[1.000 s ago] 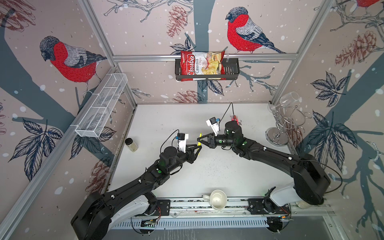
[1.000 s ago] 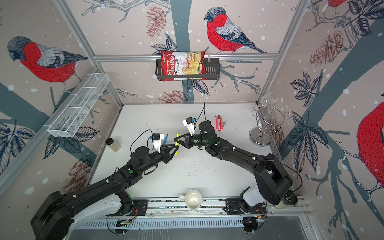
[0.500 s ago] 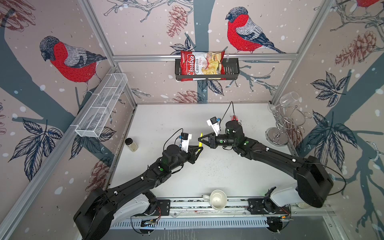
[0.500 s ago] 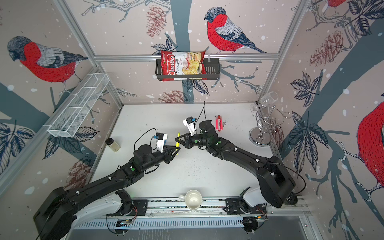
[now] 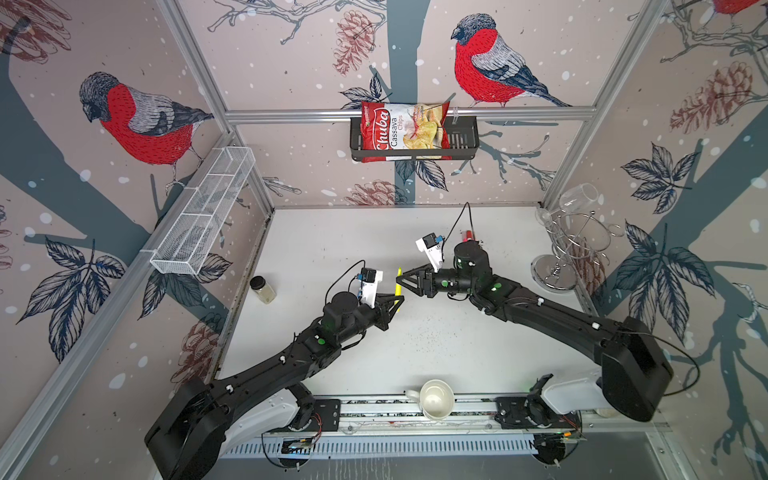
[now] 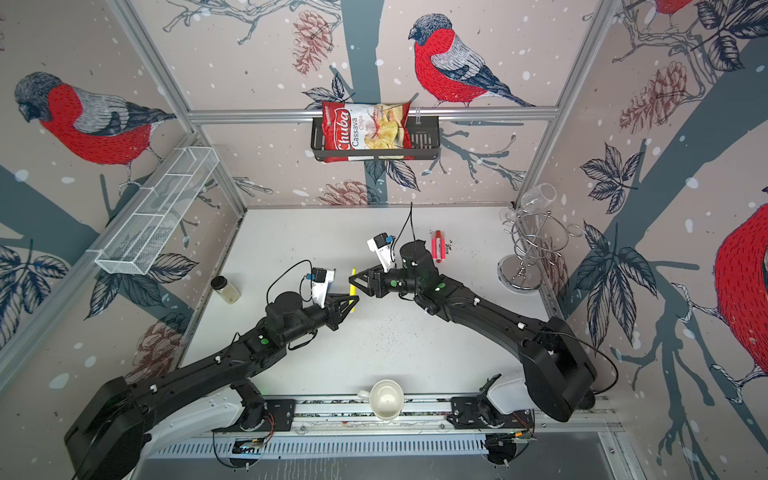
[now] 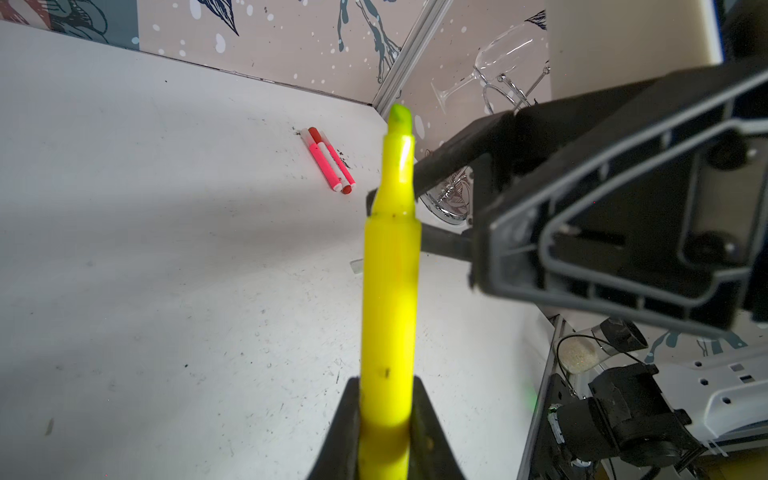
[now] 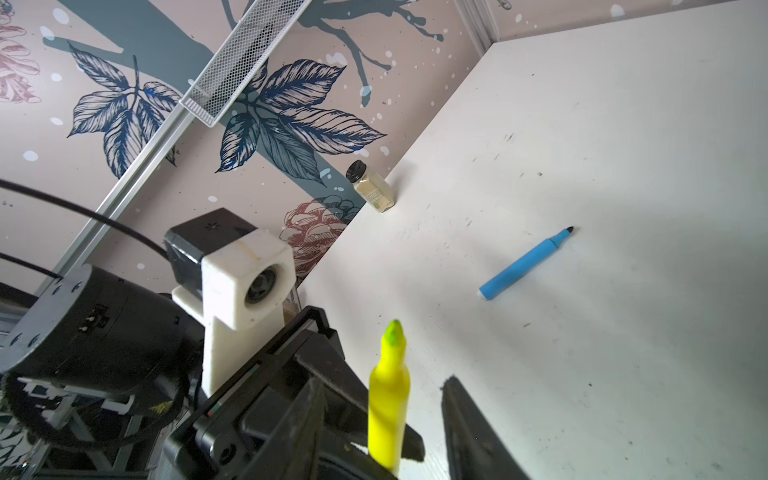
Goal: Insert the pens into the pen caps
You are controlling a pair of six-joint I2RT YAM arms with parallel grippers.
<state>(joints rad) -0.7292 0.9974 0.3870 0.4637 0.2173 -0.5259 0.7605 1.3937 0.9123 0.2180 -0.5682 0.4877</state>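
White flat worktop [image 5: 415, 353]: both arms meet mid-surface. Left gripper [image 5: 400, 300] is clamped on the tail end of the yellow chisel-tip highlighter pen [image 7: 390, 311], which is held off the surface. Right gripper [image 5: 401, 282] straddles the pen's tip end with its jaws parted, gap visible. Blue uncapped marker [image 8: 525, 264] lies flat, apart. Two pink-red pens [image 7: 330, 160] lie touching near the back wall.

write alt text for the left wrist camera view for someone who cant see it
A yellow pen, tip uncapped, sticks out of the left gripper, which is shut on its back end. The right gripper is open around the pen near its tip, and two pink-red pens lie side by side on the white table beyond.
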